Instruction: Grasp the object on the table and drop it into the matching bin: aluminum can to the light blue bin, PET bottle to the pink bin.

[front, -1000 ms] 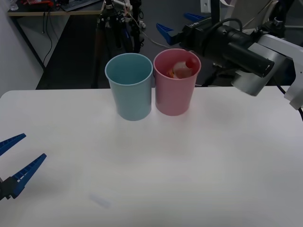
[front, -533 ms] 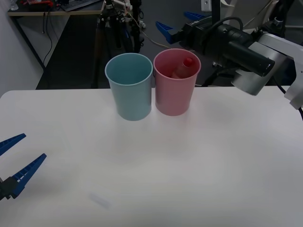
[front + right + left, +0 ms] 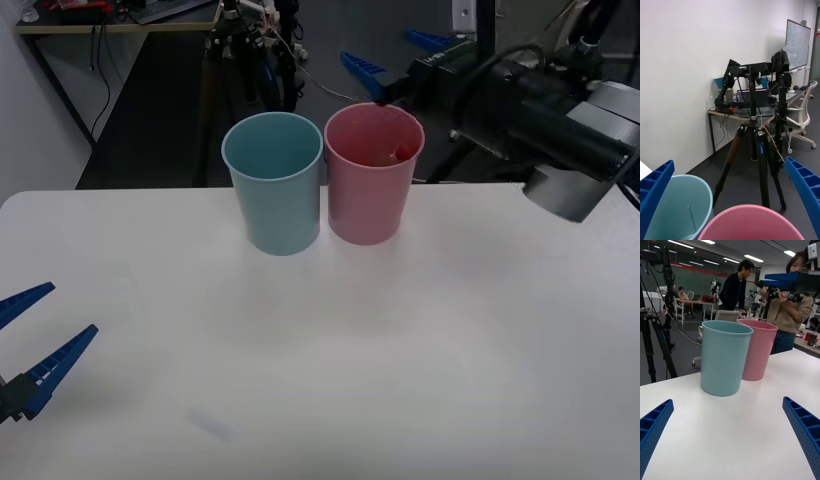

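The pink bin (image 3: 370, 195) stands upright at the back of the white table (image 3: 330, 340), touching the light blue bin (image 3: 273, 190) on its left. Inside the pink bin, low against the far wall, a bit of the PET bottle's red cap (image 3: 402, 153) shows; the rest of the bottle is hidden. My right gripper (image 3: 396, 57) hangs open and empty just above and behind the pink bin's rim (image 3: 752, 219). My left gripper (image 3: 40, 335) rests open over the table's near left corner, facing both bins (image 3: 724, 356).
A black tripod (image 3: 235, 60) stands on the floor right behind the bins, and its legs (image 3: 752, 150) show beyond my right fingers. The table's far edge runs just behind the bins. Wide bare tabletop (image 3: 733, 435) lies between my left gripper and the bins.
The bottle has dropped deeper into the pink bin, so only a trace of its red cap shows. My right arm has drawn back to the right. The left arm has stayed still.
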`<state>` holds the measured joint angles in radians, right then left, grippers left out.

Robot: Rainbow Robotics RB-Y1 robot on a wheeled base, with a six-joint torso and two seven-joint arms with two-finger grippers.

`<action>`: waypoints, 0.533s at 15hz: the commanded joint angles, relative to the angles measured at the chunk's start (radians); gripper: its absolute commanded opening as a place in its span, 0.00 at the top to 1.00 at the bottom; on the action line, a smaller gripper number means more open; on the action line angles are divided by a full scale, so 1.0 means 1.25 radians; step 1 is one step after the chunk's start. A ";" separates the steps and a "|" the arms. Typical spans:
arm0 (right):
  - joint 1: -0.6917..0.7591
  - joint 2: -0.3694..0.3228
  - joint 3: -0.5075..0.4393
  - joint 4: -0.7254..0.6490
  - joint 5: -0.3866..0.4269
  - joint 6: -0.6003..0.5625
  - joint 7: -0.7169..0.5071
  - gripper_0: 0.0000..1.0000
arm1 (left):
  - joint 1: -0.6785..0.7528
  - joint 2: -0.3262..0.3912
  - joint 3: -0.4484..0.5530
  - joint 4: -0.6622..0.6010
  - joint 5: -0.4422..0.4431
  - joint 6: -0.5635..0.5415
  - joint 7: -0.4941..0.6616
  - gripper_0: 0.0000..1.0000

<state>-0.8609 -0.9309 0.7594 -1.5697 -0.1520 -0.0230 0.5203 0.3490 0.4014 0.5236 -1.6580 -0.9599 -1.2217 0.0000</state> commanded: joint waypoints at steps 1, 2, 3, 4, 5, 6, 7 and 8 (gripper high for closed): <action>0.078 -0.054 -0.052 -0.104 0.014 0.009 0.001 0.00 | 0.000 0.000 0.000 0.000 0.000 0.000 0.000 0.00; 0.105 -0.068 -0.071 -0.132 0.021 0.009 0.000 0.00 | 0.000 0.000 0.000 0.000 0.000 0.000 0.000 0.00; 0.141 -0.077 -0.104 -0.164 0.033 0.009 -0.003 0.00 | 0.000 0.000 0.000 0.000 0.000 0.000 0.000 0.00; 0.198 -0.090 -0.149 -0.206 0.044 0.009 -0.004 0.00 | 0.000 0.000 0.000 0.000 0.000 0.000 0.000 0.00; 0.237 -0.102 -0.178 -0.236 0.049 0.009 -0.004 0.00 | 0.000 0.000 0.000 0.000 0.000 0.000 0.000 0.00; 0.287 -0.120 -0.209 -0.273 0.058 0.007 -0.010 0.00 | 0.000 0.000 0.000 0.000 0.000 0.000 0.000 0.00; 0.328 -0.134 -0.233 -0.298 0.066 0.004 -0.015 0.00 | 0.000 0.000 0.000 0.000 0.000 0.000 0.000 0.00; 0.371 -0.145 -0.257 -0.321 0.071 -0.001 -0.021 0.00 | 0.000 0.000 0.000 0.000 0.000 0.000 0.000 0.00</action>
<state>-0.4376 -1.1010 0.4611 -1.9486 -0.0686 -0.0196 0.4997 0.3490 0.4014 0.5236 -1.6581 -0.9599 -1.2217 0.0000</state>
